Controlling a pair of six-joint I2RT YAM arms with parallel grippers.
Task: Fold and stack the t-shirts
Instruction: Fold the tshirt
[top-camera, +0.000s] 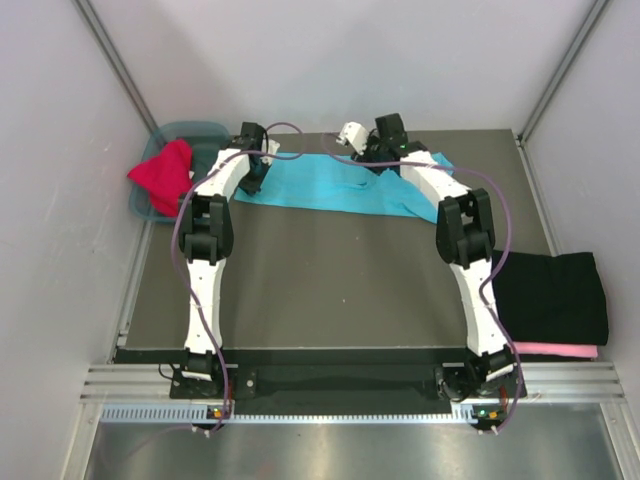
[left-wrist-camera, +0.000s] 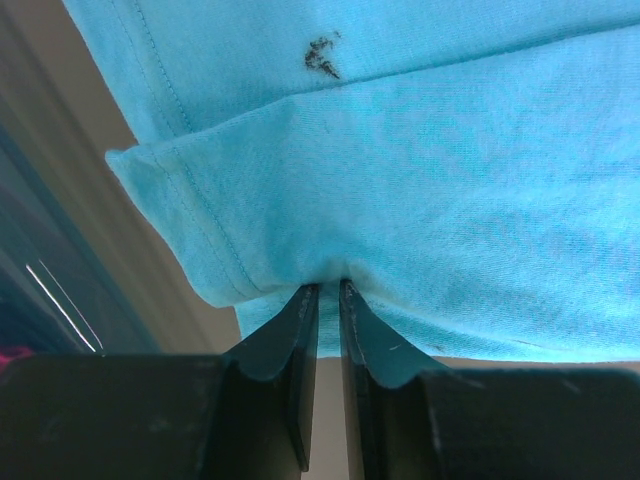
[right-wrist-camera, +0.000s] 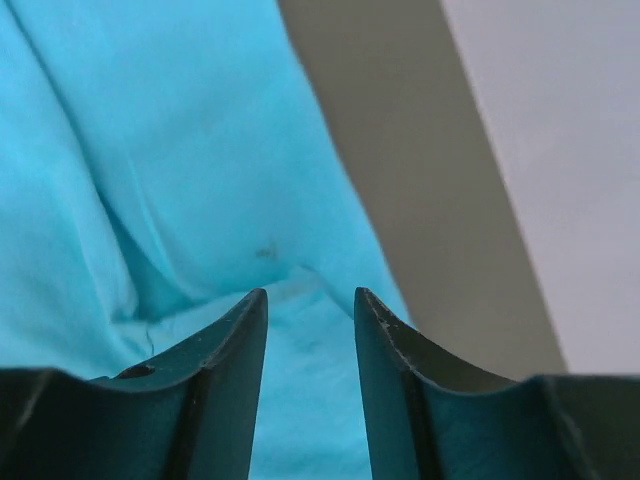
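Black fingers of the left pincer fill the bottom of its wrist view. They are pressed nearly together, clamped on a folded edge of the blue shirt, and the cloth puckers where it enters the tips. A stitched hem runs along the fold to the left, and a small dark mark sits higher up on the cloth.

The right pincer has its fingers apart. Blue cloth lies between and beyond the tips, with soft creases running up the left of that view. From this view I cannot tell whether the tips touch the cloth. Bare tabletop shows to the right of the shirt's edge.

From above, the blue shirt stretches as a long band across the far part of the tabletop, and both arms reach forward to it. The left pincer is at the shirt's left end and the right pincer is over its middle, a little right of centre.

A black shirt lies folded at the right edge of the tabletop, on top of a pink shirt whose near edge peeks out beneath it. At the far left corner a red shirt hangs over the rim of a bin.
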